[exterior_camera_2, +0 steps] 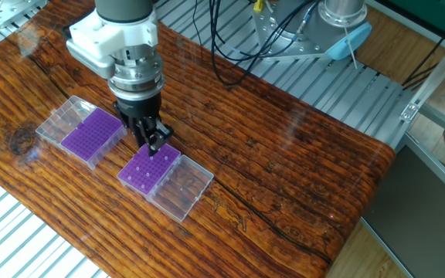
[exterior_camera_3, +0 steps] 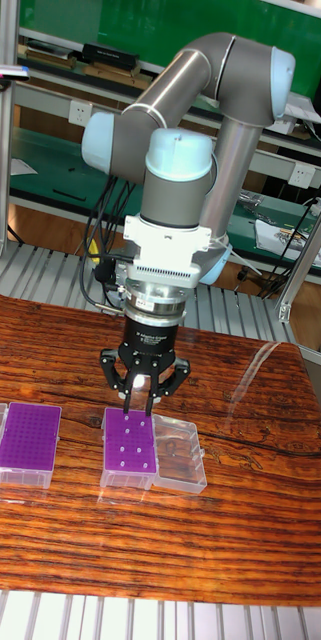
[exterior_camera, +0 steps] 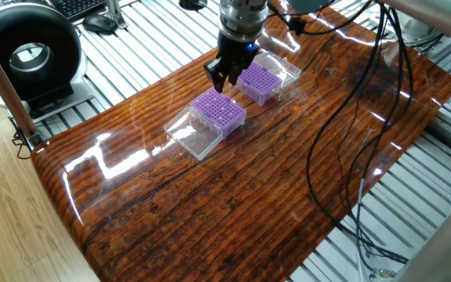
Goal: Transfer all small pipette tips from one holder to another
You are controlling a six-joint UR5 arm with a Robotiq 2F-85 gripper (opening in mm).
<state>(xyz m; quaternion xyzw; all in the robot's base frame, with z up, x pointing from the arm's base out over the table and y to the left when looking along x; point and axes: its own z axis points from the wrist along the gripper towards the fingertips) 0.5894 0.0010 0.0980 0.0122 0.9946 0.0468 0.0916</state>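
Two purple holders lie on the wooden table, each with a clear lid folded open. The left holder (exterior_camera_2: 91,133) (exterior_camera: 258,81) (exterior_camera_3: 28,440) carries a dense grid of empty holes. The other holder (exterior_camera_2: 151,168) (exterior_camera: 218,110) (exterior_camera_3: 128,452) shows only several pale tips (exterior_camera_2: 157,160) scattered over its holes. My gripper (exterior_camera_2: 154,144) (exterior_camera: 224,77) (exterior_camera_3: 138,402) hangs just above the far edge of this sparse holder. Its fingers are about half open and hold nothing.
The sparse holder's open clear lid (exterior_camera_2: 181,187) lies right beside it. Black cables (exterior_camera: 343,117) hang over the table's right side. A round black device (exterior_camera: 28,55) stands off the table at the left. Metal slatted framing (exterior_camera_2: 323,69) surrounds the table.
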